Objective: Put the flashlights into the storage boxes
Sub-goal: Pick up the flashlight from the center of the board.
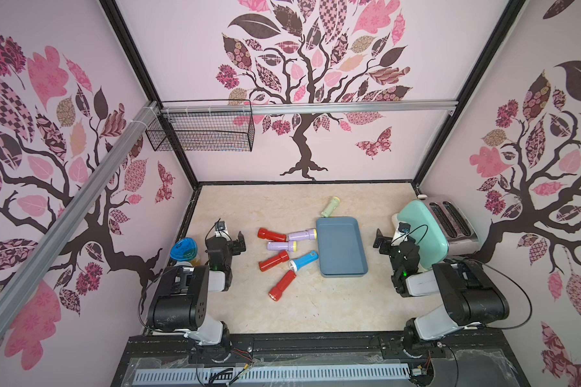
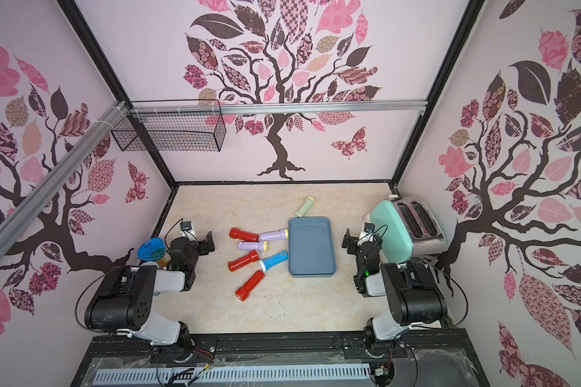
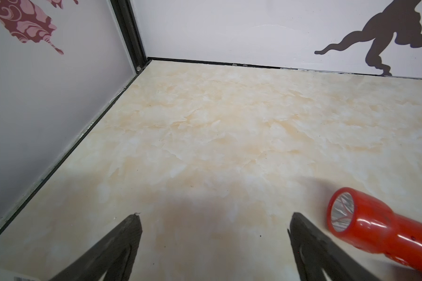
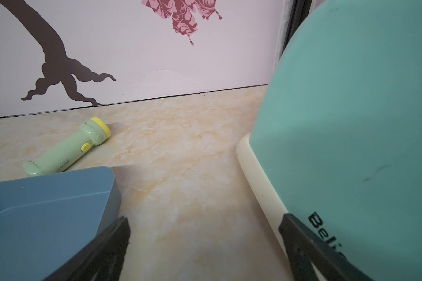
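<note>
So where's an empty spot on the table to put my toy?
Bare tabletop lies at the front, ahead of the nearest red plastic flashlight, and in the back left corner. It is crowded where six flashlights cluster beside the slate-blue plastic tray. The tray itself is empty too.

The one legible text is on the mint-green side of the toaster (image 4: pixel 351 121): black letters running along its lower edge, seen in the right wrist view. They read "Beli"; the fourth letter is only partly visible, and the rest of the word is covered.

The green flashlight (image 4: pixel 66 150) has faint print near its tail end, too small and pale to read. In a top view the blue flashlight (image 1: pixel 304 260) bears a small dark label and the cup (image 1: pixel 183 248) has dark marks on its blue lid; neither can be read.
</note>
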`<state>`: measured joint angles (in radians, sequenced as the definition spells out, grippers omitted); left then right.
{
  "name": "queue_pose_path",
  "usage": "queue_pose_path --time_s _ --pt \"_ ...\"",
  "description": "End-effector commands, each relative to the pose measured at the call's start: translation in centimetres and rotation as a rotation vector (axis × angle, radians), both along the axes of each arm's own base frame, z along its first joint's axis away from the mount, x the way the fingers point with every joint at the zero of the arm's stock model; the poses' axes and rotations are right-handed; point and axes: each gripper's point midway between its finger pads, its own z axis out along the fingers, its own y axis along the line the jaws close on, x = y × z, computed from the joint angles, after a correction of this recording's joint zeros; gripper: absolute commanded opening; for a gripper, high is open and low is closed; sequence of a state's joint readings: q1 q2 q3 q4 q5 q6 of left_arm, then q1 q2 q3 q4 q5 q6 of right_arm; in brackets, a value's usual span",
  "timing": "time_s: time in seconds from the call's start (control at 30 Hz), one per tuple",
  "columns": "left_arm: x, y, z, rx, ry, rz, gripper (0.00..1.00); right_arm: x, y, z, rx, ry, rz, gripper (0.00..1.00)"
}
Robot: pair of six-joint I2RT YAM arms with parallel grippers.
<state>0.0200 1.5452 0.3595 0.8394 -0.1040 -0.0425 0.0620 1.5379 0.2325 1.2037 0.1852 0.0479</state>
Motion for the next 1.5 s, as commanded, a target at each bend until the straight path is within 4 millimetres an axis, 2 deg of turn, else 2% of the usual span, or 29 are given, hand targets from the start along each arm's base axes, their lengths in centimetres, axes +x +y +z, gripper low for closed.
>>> queue_pose_path --time_s 0.0,0.07,0.13,0.2,0.23,0.33,0.37,0.47,0.53,0.6,0.7,0.83,0.97,1.1,1.2,1.3,1.47 --pt "1.0 -0.6 2.8 0.016 -0.029 -0.034 0.98 -0.8 -0.8 2.9 0.009 -0.089 -0.044 1.0" --pt "0.4 0.1 3.5 0.029 0.127 0.044 0.98 -1.2 -1.5 4.1 0.009 -0.059 -0.083 1.0" --pt "0.0 0.3 5.5 0.048 0.224 0.128 0.98 -1.1 -1.6 6.0 0.03 -0.023 -0.097 1.0" --pt "-0.2 -2.7 7.5 0.003 0.198 0.059 0.98 -0.5 -1.8 8.7 0.08 -0.023 -0.121 1.0" --pt "-0.6 -5.0 8.6 -0.066 0.174 -0.002 0.98 -0.4 -2.3 9.3 0.144 -0.001 -0.168 1.0" --pt "-2.8 -11.5 10.3 -0.266 0.154 -0.145 0.98 -1.8 -4.6 7.4 0.342 0.173 -0.405 1.0" --pt "-3.9 -13.5 10.1 -0.322 0.182 -0.192 0.98 -1.7 -4.4 7.2 0.369 0.189 -0.401 1.0" --pt "-6.0 -18.4 9.5 -0.334 0.245 -0.389 0.98 -0.5 -1.4 7.3 0.414 0.222 -0.221 1.0" --pt "-7.1 -19.7 8.8 -0.27 0.302 -0.463 0.98 -0.4 -0.4 7.3 0.437 0.236 -0.173 0.99" --pt "-7.5 -19.1 7.6 -0.271 0.329 -0.41 0.98 -0.4 -0.6 7.2 0.44 0.238 -0.186 1.0" --pt "-7.3 -18.0 7.1 -0.239 0.311 -0.361 0.98 -0.5 -0.4 7.6 0.445 0.232 -0.17 1.0" --pt "-6.8 -16.1 7.2 -0.181 0.328 -0.252 0.98 -0.1 0.8 7.9 0.501 0.225 -0.111 1.0" --pt "-7.0 -15.1 6.1 -0.173 0.385 -0.195 0.98 1.2 2.4 8.1 0.57 0.233 -0.059 1.0" --pt "-7.0 -14.0 5.7 -0.174 0.399 -0.156 0.98 3.7 5.7 8.5 0.559 0.272 -0.015 1.0" --pt "-6.9 -12.3 5.4 -0.218 0.388 -0.088 0.98 6.3 9.6 8.1 0.538 0.327 0.037 1.0" --pt "-7.1 -9.8 4.0 -0.299 0.405 0.032 0.98 9.0 12.5 6.4 0.569 0.397 0.057 0.99" --pt "-7.0 -7.7 2.8 -0.402 0.446 0.078 0.98 13.6 15.6 4.0 0.623 0.495 0.052 0.96"
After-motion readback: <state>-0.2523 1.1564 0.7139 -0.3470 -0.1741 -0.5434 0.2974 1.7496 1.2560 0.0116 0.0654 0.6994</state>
